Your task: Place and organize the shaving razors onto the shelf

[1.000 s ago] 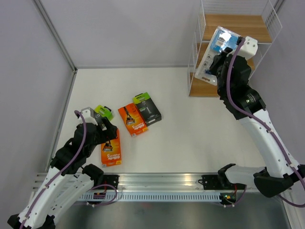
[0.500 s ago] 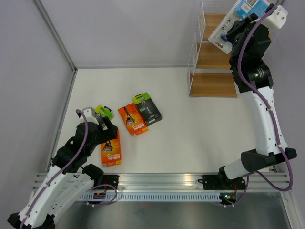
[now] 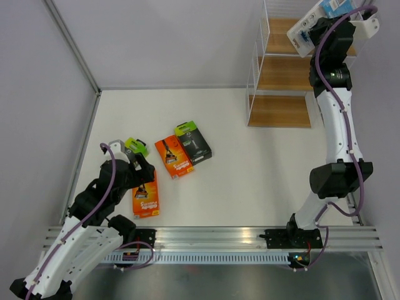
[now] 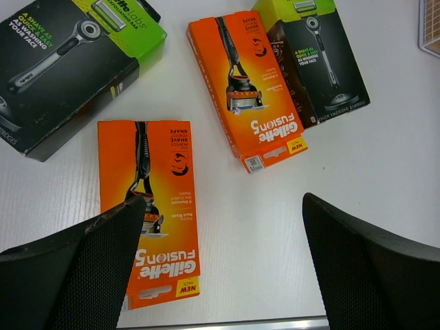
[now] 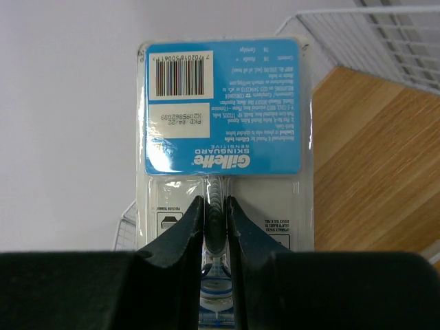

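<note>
Blue-carded blister pack (image 5: 223, 110) now sits at the upper right of the top view, level with the top tier of the wire-and-wood shelf (image 3: 284, 74). A second ago it hung lower, in front of the middle and bottom boards. The right arm has since straightened and carried it upward. The right gripper (image 5: 214, 206) is closed narrowly on the pack's lower clear part, a finger on either side of the razor handle, with the barcode end pointing away. In the right wrist view the top board lies to the pack's right. I cannot tell whether the pack touches the shelf yet; it looks to be short of the board and not set down.

Nothing else has shifted. The left gripper (image 4: 223, 203) stays fully open and empty above the nearer orange Fusion5 card (image 4: 155, 206). The second orange card (image 4: 247, 89) and both black boxes (image 4: 69, 62) (image 4: 320, 55) remain on the white table (image 3: 262, 169). So one pack is nearly delivered, and four are left.
</note>
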`<state>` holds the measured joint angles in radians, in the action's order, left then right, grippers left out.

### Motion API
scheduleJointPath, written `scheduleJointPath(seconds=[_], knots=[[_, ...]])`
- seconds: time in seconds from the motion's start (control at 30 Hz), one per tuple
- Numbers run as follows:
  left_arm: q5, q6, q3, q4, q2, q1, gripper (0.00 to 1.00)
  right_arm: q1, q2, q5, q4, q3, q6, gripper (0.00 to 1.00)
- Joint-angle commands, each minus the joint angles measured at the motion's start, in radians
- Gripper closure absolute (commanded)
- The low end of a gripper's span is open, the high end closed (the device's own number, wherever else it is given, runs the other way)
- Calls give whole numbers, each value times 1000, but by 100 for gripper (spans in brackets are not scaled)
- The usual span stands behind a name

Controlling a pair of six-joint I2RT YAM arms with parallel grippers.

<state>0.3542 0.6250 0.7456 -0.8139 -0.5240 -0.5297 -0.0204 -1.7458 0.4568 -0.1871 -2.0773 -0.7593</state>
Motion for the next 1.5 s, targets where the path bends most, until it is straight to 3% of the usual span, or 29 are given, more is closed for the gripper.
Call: scheduleJointPath(seconds=[0.0,0.13,0.47,0.6,0.77,0.9,0.93,1.13,1.47], knots=[[0,-1,6,15,5,-1,0,-3,-53,-58,45,-127,-120,100],[12,5,5,13,10,0,0,-1,-141,-95,-6,-285,-109,100],[19,10,1,15,13,0,0,0,-155,-53,-110,-262,-21,100],[11,9,3,13,1,-1,0,-1,-129,-47,-57,-198,-11,99],[9,8,3,12,4,0,0,0,-184,-99,-120,-268,8,98],[11,10,3,12,13,-1,0,-1,-193,-115,-126,-248,0,77],[11,10,1,13,16,0,0,0,-192,-113,-123,-250,2,59],[14,12,1,13,18,0,0,0,-179,-141,-91,-270,58,27],[12,10,3,13,13,-1,0,0,-123,-268,-78,-323,179,20]])
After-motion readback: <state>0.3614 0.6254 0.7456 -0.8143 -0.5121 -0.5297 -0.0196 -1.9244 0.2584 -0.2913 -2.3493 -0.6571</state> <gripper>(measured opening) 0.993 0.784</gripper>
